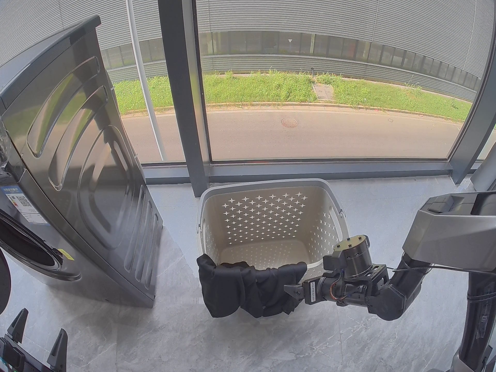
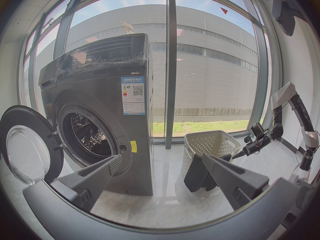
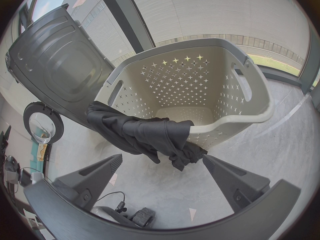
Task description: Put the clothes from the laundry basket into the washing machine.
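- Laundry basket (image 1: 268,183) on pale floor (image 1: 170,337) below window (image 1: 320,78), black garment (image 1: 243,288) draped over its near rim.
- Right gripper (image 3: 160,158) beside that rim, spread wide, empty.
- Left gripper (image 1: 39,337) well left of basket, likewise spread, empty.

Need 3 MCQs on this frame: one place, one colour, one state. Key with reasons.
1. Where is the garment?
A. Draped over the basket's near rim
B. Inside the drum
C. Flat on the floor by the window

2. What colour is the laundry basket?
A. Blue
B. Cream
C. Red

3. The washing machine door is:
A. Shut
B. Open
C. Taken off

Key: A, the cloth hangs over the rim in the head view; B, its perforated walls are cream; B, it stands swung wide in the left wrist view.
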Motion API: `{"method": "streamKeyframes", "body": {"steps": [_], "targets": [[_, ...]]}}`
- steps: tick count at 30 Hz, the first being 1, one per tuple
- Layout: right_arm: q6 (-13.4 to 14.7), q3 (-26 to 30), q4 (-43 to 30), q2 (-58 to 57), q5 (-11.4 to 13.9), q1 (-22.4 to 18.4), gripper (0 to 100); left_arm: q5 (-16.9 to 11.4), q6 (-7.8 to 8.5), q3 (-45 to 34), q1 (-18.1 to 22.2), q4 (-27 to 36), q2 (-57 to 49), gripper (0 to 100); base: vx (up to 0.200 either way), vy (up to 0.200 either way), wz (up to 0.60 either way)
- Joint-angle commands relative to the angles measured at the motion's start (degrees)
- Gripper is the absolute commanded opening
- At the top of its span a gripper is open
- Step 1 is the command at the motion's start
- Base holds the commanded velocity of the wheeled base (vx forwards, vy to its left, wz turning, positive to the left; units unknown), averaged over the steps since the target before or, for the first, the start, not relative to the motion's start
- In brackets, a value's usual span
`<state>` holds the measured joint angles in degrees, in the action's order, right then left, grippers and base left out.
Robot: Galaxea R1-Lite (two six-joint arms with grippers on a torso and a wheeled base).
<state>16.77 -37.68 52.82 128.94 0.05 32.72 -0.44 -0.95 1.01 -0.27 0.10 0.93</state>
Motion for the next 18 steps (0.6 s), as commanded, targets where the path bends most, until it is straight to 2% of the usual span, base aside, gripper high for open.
{"method": "streamKeyframes", "body": {"steps": [1,9,11,18], "targets": [[0.98,-3.36,0.09,4.3,-0.14,0.59,100,0.0,-0.02,-0.84,0.0,-0.01,-0.93,100,0.0,0.0,0.0],[1.42,-7.14,0.09,7.11,-0.31,1.56,100,0.0,-0.02,-0.84,0.0,-0.01,-0.93,100,0.0,0.0,0.0],[1.77,-7.85,0.18,8.17,-1.54,2.0,100,0.0,-0.02,-0.84,0.0,-0.01,-0.93,100,0.0,0.0,0.0],[3.35,-10.22,0.09,8.96,-2.25,2.52,100,0.0,-0.02,-0.84,0.0,-0.01,-0.93,100,0.0,0.0,0.0]]}}
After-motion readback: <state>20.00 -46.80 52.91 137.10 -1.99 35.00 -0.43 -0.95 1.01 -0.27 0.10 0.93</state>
